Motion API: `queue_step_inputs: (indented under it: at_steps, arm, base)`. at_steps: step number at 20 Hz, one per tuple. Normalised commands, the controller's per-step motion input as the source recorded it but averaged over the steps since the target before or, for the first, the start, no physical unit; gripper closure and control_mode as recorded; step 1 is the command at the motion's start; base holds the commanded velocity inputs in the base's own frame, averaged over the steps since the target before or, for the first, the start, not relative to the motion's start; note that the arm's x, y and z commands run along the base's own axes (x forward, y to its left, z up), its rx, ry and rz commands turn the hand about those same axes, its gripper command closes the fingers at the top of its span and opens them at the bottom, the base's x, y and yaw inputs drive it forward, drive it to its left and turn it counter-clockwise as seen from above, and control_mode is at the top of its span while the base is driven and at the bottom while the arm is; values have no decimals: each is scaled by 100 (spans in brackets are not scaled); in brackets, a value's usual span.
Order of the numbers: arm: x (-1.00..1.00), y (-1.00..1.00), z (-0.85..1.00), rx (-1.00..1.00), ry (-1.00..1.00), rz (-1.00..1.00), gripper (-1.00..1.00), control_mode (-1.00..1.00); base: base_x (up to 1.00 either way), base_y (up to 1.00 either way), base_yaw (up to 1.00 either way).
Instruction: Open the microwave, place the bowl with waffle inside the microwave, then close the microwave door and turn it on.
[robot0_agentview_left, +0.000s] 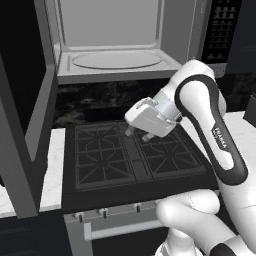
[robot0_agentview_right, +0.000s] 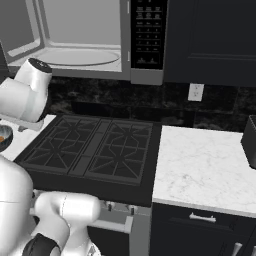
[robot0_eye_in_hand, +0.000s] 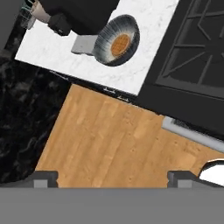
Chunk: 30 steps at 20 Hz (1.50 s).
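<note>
The microwave (robot0_agentview_left: 112, 47) stands open above the stove, its light grey inside and round turntable (robot0_agentview_left: 116, 60) bare. The microwave door (robot0_agentview_left: 31, 107) is swung out wide to the left. The keypad strip (robot0_agentview_right: 147, 34) shows on the microwave's right side. The bowl (robot0_eye_in_hand: 117, 40), streaked dark blue-grey and white, sits on the white marble counter left of the stove with the waffle (robot0_eye_in_hand: 120, 43) in it. A sliver of the bowl (robot0_agentview_right: 3, 138) shows at the left edge of the right base view. My gripper (robot0_agentview_left: 138, 135) hovers over the stove, open and holding nothing, well apart from the bowl.
The black gas cooktop (robot0_agentview_left: 130, 155) lies under the hand. A marble counter (robot0_agentview_right: 200, 165) runs to its right, with a dark appliance (robot0_agentview_right: 250, 140) at the far edge. A dark bulk (robot0_eye_in_hand: 81, 11) and a grey block (robot0_eye_in_hand: 83, 43) sit close beside the bowl. Wooden floor (robot0_eye_in_hand: 105, 135) lies below.
</note>
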Motion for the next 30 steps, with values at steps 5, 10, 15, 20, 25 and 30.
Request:
queue_step_inputs:
  at_steps: [5, 10, 15, 20, 25, 30]
  arm:
    - [86, 23, -3, -3, 27, -13, -100, -100]
    - [59, 31, 7, -8, 41, -8, -100, -100]
    - [28, 5, -37, -1, 23, -4, -100, -100]
    - [1, 9, -99, 0, 4, -1, -100, -100]
    - [-4, 42, -57, 0, -9, 0, -100, -100]
    - [-2, 47, -24, 0, -20, 0, -100, -100]
  base:
    - [0, 0, 0]
    - [0, 0, 0]
    - [0, 0, 0]
    - [0, 0, 0]
    - [0, 0, 0]
    - [0, 0, 0]
